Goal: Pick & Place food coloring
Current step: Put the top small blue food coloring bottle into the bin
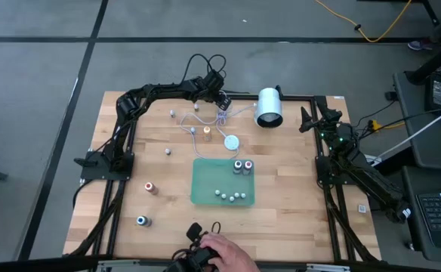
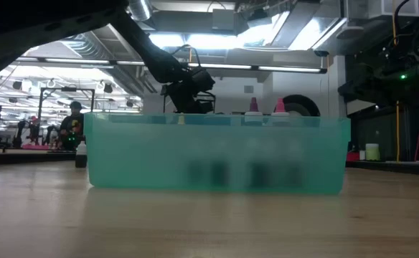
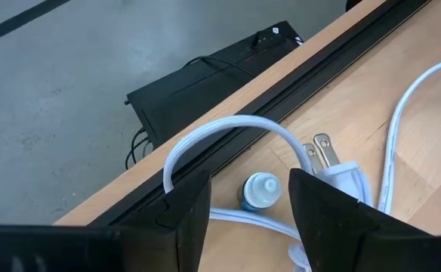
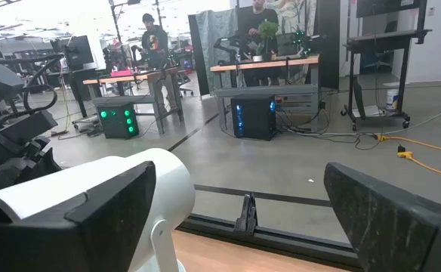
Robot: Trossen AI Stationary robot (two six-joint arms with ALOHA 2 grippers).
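The left pincer (image 3: 242, 211) hangs partly open, holding nothing, a blue-topped food coloring bottle (image 3: 259, 190) standing between its fingers.

Tray (image 1: 205, 181) at frame centre: translucent green. Bottles inside (image 1: 242, 166): red-pink tops. Bottle lower left (image 1: 150, 187): red. Bottle bottom left (image 1: 140, 221): blue. Cylinder (image 1: 269, 108) at top: white. Table (image 1: 296, 189): light wood grain

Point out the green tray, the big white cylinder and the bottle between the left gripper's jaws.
green tray (image 1: 205, 181): high view, bare floor of the tray.
white cylinder (image 1: 269, 107): high view, its rounded side.
small bottle (image 3: 260, 190): left wrist view, its pale blue cap.
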